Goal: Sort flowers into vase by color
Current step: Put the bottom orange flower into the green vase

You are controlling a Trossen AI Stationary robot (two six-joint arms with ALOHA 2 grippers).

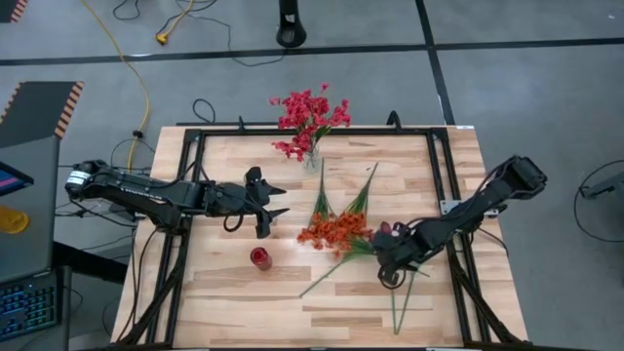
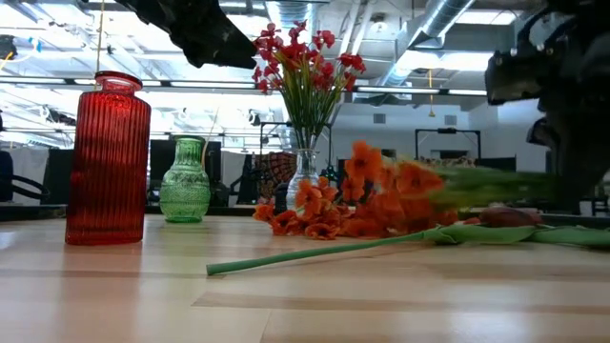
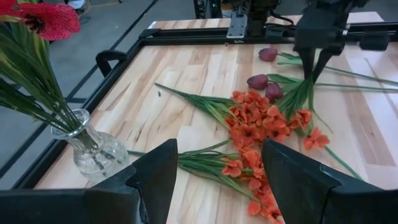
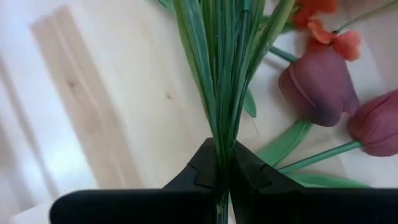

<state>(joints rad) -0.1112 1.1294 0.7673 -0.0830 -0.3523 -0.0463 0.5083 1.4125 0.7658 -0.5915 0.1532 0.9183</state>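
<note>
My right gripper (image 1: 383, 248) is shut on an orange blossom spray (image 3: 309, 127) near the table's right middle, beside three dark red tulip buds (image 4: 318, 84). More orange sprays (image 1: 333, 230) lie flat on the table centre. Pink-red sprays (image 1: 310, 112) stand in a clear glass vase (image 1: 312, 158) at the far edge. A red ribbed vase (image 1: 260, 257) stands left of centre, and a green vase (image 2: 185, 181) shows in the low view. My left gripper (image 1: 271, 201) hovers open, left of the orange sprays, touching nothing. My right gripper pinches the orange spray's bundle of green stems and leaves (image 4: 222, 134) between its two fingers (image 4: 202, 168). The fingers come from above, pointing down, and lie across the stems. In the low view the spray (image 2: 410, 186) sits roughly level, raised above the flowers lying on the table.
A long green stem (image 2: 324, 252) lies across the near middle of the table, and tulip stems (image 1: 400, 302) reach toward the near edge. A black frame rail (image 1: 441, 166) runs around the tabletop. Bare wood lies near the front left (image 1: 214, 302).
</note>
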